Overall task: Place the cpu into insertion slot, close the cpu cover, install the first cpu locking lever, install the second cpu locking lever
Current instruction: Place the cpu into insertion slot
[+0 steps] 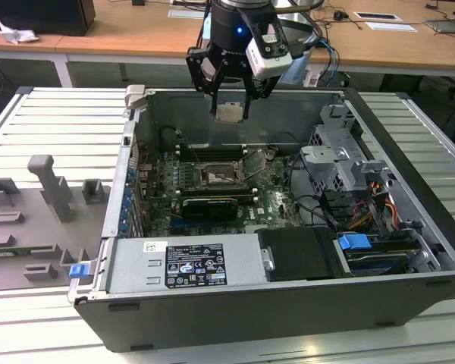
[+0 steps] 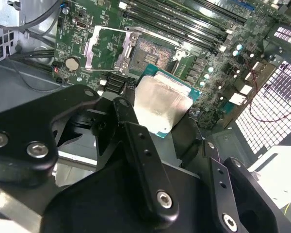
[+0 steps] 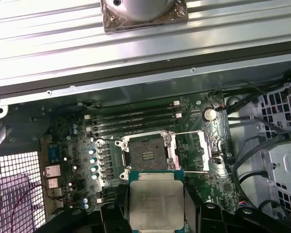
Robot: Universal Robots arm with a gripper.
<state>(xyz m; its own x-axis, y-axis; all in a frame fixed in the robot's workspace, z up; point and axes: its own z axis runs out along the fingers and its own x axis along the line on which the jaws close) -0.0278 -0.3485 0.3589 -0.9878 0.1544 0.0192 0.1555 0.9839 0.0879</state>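
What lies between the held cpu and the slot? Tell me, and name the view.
Nothing. In the first wrist view the cpu hangs over the open slot with bare air between; the cover stands swung aside.

Even overhead light is flooding the exterior view, with the slatted table (image 1: 30, 114) glaring pale at 9 o'clock and the case wall (image 1: 288, 318) sitting dark at 6 o'clock. In the second wrist view the cpu (image 2: 162, 104) face is washing out white and the vent grille (image 2: 276, 111) is blowing out purple.

No legible text; print on the white label (image 1: 183, 265) too small
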